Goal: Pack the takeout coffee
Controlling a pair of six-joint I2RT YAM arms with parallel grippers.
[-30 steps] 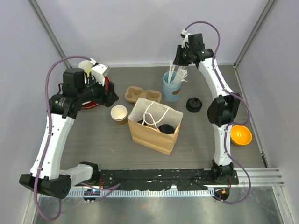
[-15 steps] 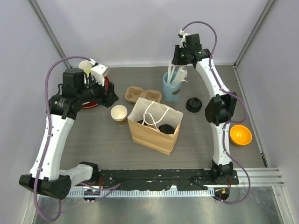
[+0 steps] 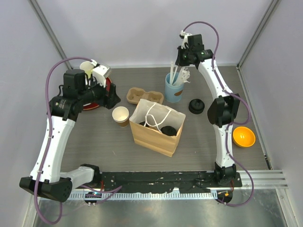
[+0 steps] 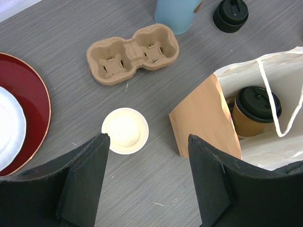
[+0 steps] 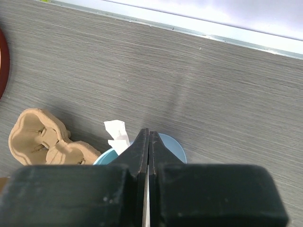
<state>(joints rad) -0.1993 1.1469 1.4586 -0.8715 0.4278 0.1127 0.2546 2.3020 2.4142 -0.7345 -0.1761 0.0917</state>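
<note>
Two tan takeout coffee cups with black lids (image 3: 168, 130) (image 3: 147, 124) stand inside the open brown paper bag (image 3: 142, 137) at the table's middle; the left wrist view shows one of them (image 4: 258, 104) in the bag (image 4: 203, 120). My left gripper (image 3: 112, 97) is open and empty, held above the table left of the bag (image 4: 147, 156). My right gripper (image 3: 182, 65) is shut on a thin white straw (image 3: 177, 75) that still stands in the blue cup (image 3: 174, 90). In the right wrist view the jaws (image 5: 148, 137) are pressed together over the blue cup (image 5: 173, 149).
A lidless tan cup (image 3: 120, 115) (image 4: 125, 131) stands left of the bag. A pulp cup carrier (image 3: 145, 96) (image 4: 132, 53) lies behind it. A stack of bare black lids (image 3: 196, 106), an orange bowl (image 3: 244, 136) and a red plate (image 3: 94, 105) (image 4: 28, 90) are around.
My right gripper has closed on the white straw. The left arm has not moved.
</note>
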